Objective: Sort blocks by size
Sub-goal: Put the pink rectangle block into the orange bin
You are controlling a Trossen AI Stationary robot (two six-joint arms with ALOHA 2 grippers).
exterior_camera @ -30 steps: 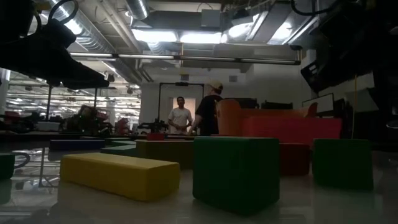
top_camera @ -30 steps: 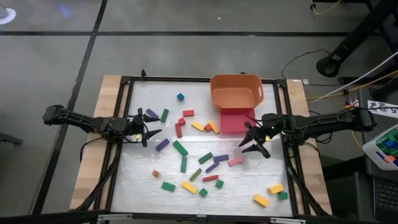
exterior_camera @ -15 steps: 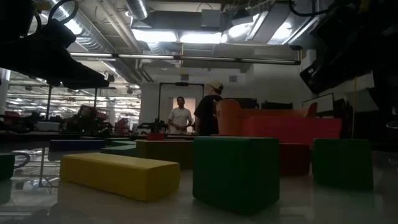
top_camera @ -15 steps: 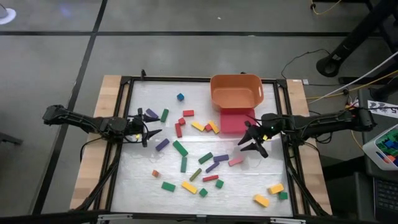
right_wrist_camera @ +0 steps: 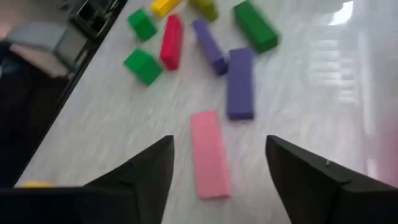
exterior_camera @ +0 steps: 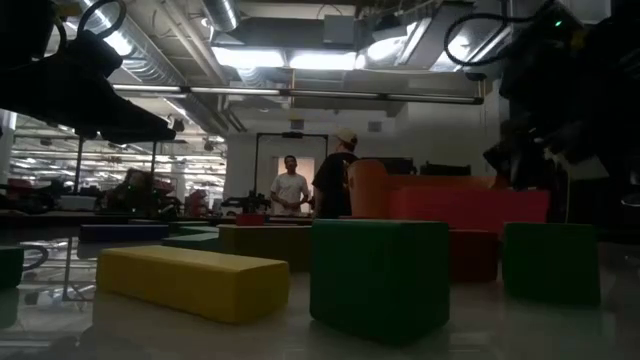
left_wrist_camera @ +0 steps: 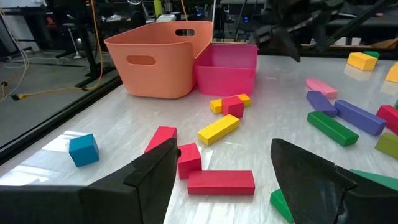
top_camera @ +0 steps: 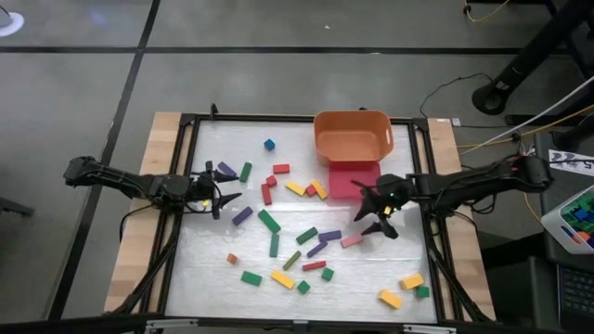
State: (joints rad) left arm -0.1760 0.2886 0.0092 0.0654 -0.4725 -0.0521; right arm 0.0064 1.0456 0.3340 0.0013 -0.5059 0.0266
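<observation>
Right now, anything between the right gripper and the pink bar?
Nothing. In the right wrist view the pink bar lies on bare table just ahead of the open right gripper; the high view shows the same.

White table top (top_camera: 213, 269) inside a black frame, bare wood strips down both sides. Orange bin (top_camera: 352, 135) at the far edge, open side up, oval handle slot in its end wall. Pink-red square tray (top_camera: 345, 181) touching the bin's near wall, just beside it in the left wrist view too. Grey floor around the table, dark seams crossing it. Cables trail on the floor at the right. Beyond the table, in the low view, two people (exterior_camera: 318, 183) stand close together before a doorway; ceiling lights overhead.
</observation>
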